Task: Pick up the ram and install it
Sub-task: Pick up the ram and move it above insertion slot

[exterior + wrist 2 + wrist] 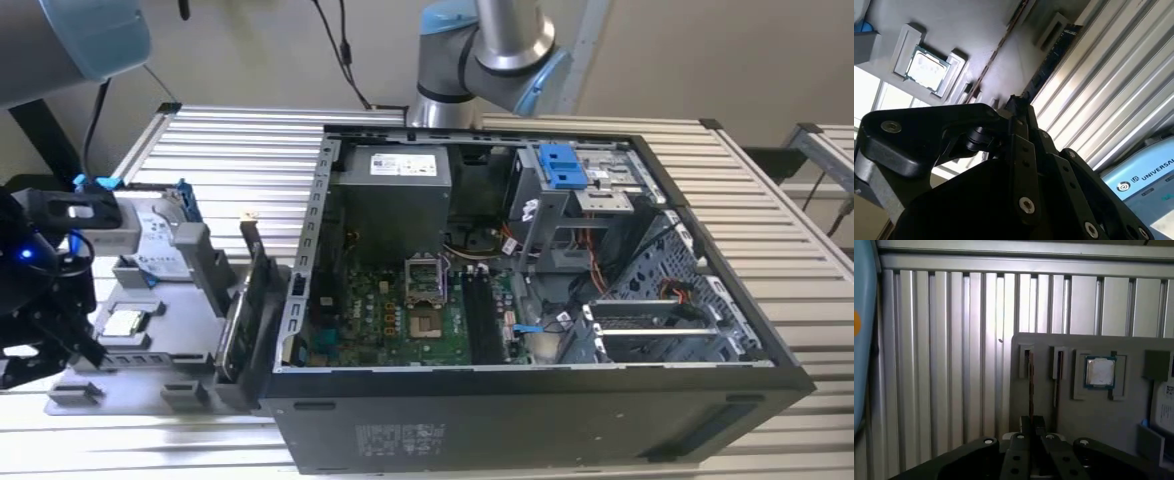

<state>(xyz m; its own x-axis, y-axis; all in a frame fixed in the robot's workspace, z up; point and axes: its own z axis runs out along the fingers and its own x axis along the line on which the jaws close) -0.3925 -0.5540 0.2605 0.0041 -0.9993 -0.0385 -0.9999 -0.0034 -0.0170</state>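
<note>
Clearly the work is at its first stage. In both wrist views the long slim dark green ram stick (1029, 390) (1051, 62) with black chips is held in the gripper, clear of its slot in the flat grey parts tray (1114, 425), in the row nearest the tray's edge and the ribbed metal bench (954, 365). The black gripper (1031, 427) is at the stick's near end, and its fingers (1025, 426) look narrow, drawn in against the stick's two faces. A second thin stick (1056, 385) stands in the neighbouring slot, with a square silver processor chip (1100, 372) just beyond. By my reading the pick is done: the stick is already lifted. Carrying it to the open black computer case (534, 410) and seating it remain undone.
</note>
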